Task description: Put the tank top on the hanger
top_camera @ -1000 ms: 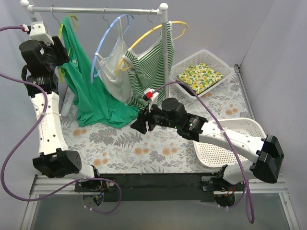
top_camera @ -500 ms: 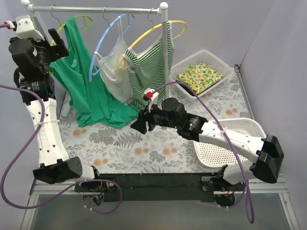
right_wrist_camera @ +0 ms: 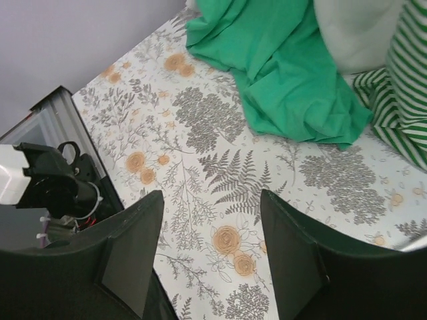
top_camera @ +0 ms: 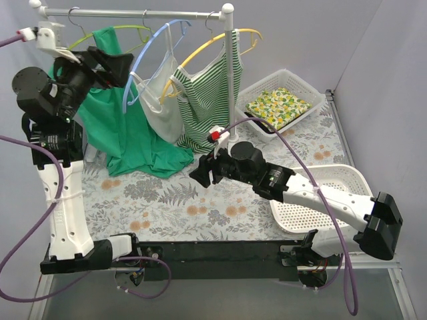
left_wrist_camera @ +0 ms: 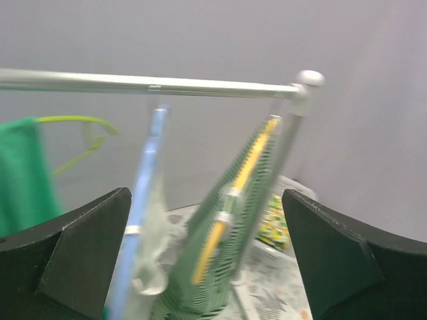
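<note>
At the left end of the clothes rail point(top_camera: 133, 13), which stands at the back left of the table point(top_camera: 200, 207), the hanger point(top_camera: 123, 28) bears the tank top point(top_camera: 133, 133) on its left side. Its right arm juts out beyond the cloth, and the hem pools on the table below the rail. At the rail's middle a second hanger point(top_camera: 143, 57) holds a second top point(top_camera: 160, 100). At its right end, beside the upright post point(top_camera: 231, 67), a third hanger point(top_camera: 207, 45) holds a third top point(top_camera: 207, 100). The left gripper point(top_camera: 119, 67) hovers just before the rail's left end, the right gripper point(top_camera: 200, 172) over the table before its right end. Right of the rail sits a basket point(top_camera: 301, 81) holding a folded cloth point(top_camera: 277, 107); farther forward lies a second basket point(top_camera: 320, 207).
</note>
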You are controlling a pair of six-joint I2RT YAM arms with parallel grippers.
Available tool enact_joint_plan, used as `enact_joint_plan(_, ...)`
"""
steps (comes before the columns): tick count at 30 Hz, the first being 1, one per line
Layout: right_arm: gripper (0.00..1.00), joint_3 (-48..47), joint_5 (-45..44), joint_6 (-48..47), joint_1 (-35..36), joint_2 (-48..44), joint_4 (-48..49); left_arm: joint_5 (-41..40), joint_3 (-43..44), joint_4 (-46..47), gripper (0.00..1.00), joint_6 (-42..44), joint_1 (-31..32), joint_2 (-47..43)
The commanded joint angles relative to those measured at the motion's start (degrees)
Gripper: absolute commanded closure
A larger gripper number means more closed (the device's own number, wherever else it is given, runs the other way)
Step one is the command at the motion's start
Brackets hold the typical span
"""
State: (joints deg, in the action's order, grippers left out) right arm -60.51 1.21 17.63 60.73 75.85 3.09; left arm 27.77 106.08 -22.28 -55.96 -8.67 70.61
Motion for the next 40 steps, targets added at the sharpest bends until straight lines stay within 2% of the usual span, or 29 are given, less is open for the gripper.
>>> enact_joint_plan(1, 0.31, 1.9, -9.8, -2.2, -0.1, -6.2, 1.8, 2.4, -1.2, 0.8, 0.02, -1.2, 13.0, -0.7)
enact_joint_plan(2, 0.30, 2.9, -11.7, -2.6, -0.1, -8.7, 1.5, 1.2, -1.5, 0.6, 0.02, -0.6, 19.1, -0.5)
enact_joint_plan(3, 0.30, 3.3, -15.1, -2.5, -0.1, -10.0, 1.0, -2.8, -2.1, 0.1, 0.02, 1.5, 22.3, 0.0)
enact_joint_plan(4, 0.29, 3.9, -16.8, -2.5, -0.1, -11.5, 0.6, -5.9, -2.8, -0.9, 0.02, 2.4, 29.1, 0.5)
enact_joint_plan(6, 0.28, 6.1, -22.4, -1.2, -0.1, -16.9, -0.8, -14.2, -6.4, -1.1, 0.02, 4.3, 35.2, 0.3)
enact_joint_plan(7, 0.28, 7.0, -24.0, -0.9, -0.1, -18.8, -1.2, -15.7, -7.7, -0.4, 0.02, 4.8, 39.5, 0.1)
enact_joint_plan(12, 0.24, 14.3, -33.1, 2.3, -0.1, -33.3, -2.9, -20.7, -19.3, 2.9, 0.02, 3.0, 48.1, -1.7)
enact_joint_plan(13, 0.23, 17.0, -34.0, 2.4, -0.1, -35.1, -2.9, -22.4, -24.5, 4.5, 0.02, 2.4, 50.0, -2.1)
enact_joint_plan(17, 0.20, 22.1, -37.8, 3.2, -0.1, -40.8, -3.0, -22.7, -37.7, 8.4, 0.02, -1.9, 52.4, -4.2)
enact_joint_plan(20, 0.19, 23.7, -38.4, 3.7, -0.1, -39.9, -3.0, -19.0, -47.1, 12.6, 0.02, -3.8, 52.5, -6.0)
enact_joint_plan(24, 0.19, 24.6, -35.9, 5.0, -0.1, -36.6, -4.9, -21.0, -56.1, 15.4, 0.02, -8.5, 52.6, -8.9)
enact_joint_plan(27, 0.19, 25.5, -34.9, 7.2, -0.1, -34.0, -5.6, -23.7, -60.3, 14.1, 0.02, -12.8, 52.6, -10.7)
enact_joint_plan(33, 0.19, 26.8, -33.6, 8.9, -0.1, -31.6, -6.2, -24.1, -66.2, 15.2, 0.02, -14.1, 52.6, -16.2)
enact_joint_plan(40, 0.19, 28.7, -33.8, 10.4, -0.1, -31.1, -6.6, -24.2, -66.0, 15.0, 0.02, -12.9, 52.6, -18.1)
